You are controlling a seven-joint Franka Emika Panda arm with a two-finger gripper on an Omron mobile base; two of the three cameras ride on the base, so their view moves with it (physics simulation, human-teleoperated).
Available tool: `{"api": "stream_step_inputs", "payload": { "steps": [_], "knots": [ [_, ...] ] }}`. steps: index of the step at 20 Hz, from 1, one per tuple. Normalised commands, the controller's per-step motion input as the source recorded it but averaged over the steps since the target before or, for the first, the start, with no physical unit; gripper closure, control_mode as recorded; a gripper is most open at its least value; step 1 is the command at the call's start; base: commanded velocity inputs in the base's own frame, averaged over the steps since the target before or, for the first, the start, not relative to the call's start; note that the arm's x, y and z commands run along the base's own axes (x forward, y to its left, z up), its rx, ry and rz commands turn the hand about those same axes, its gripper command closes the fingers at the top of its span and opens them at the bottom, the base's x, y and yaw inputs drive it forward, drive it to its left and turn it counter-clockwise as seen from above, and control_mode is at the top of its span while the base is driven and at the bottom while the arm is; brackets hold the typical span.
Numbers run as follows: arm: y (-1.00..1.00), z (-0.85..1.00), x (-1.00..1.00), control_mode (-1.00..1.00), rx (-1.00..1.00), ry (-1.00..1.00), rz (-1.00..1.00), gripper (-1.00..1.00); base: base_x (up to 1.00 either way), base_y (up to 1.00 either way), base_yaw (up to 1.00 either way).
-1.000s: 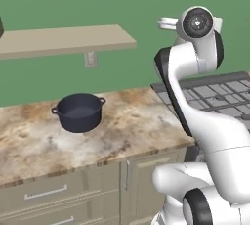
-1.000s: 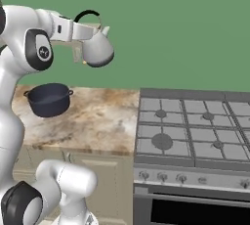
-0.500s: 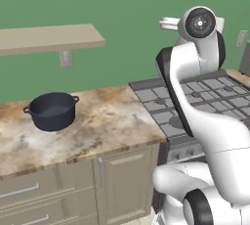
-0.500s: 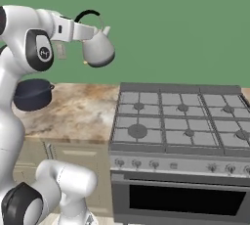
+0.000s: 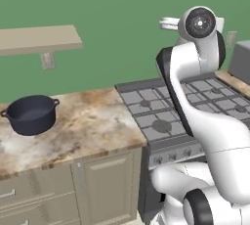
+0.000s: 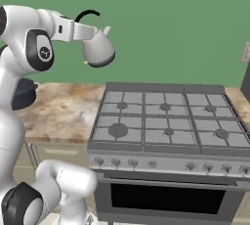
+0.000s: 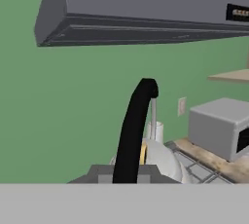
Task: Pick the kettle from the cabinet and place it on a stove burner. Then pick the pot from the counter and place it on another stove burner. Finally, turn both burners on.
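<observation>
One arm is all we have, reaching level at shoulder height with our gripper (image 6: 93, 29) clamped, as far as we can make out, on the black handle of the kettle (image 6: 99, 49), which hangs just under it, in front of the range (image 6: 166, 121).

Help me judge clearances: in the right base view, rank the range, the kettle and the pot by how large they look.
1. Range, by far the largest.
2. Kettle, hanging in the air at the arm's end.
3. Pot, but the arm hides most of it and it sits farther away, so its place below the kettle is unsure.
</observation>
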Motion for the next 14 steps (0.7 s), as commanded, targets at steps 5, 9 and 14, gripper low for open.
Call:
{"api": "stream_step_inputs", "payload": {
  "steps": [5,9,14],
  "knots": [
    [0.0,0.0,0.0,1.0,0.0,0.0,0.0,1.0,0.0,-0.48,0.0],
    [0.0,0.0,0.0,1.0,0.0,0.0,0.0,1.0,0.0,-0.46,0.0],
    [0.0,0.0,0.0,1.0,0.0,0.0,0.0,1.0,0.0,-0.45,0.0]
  ]
}}
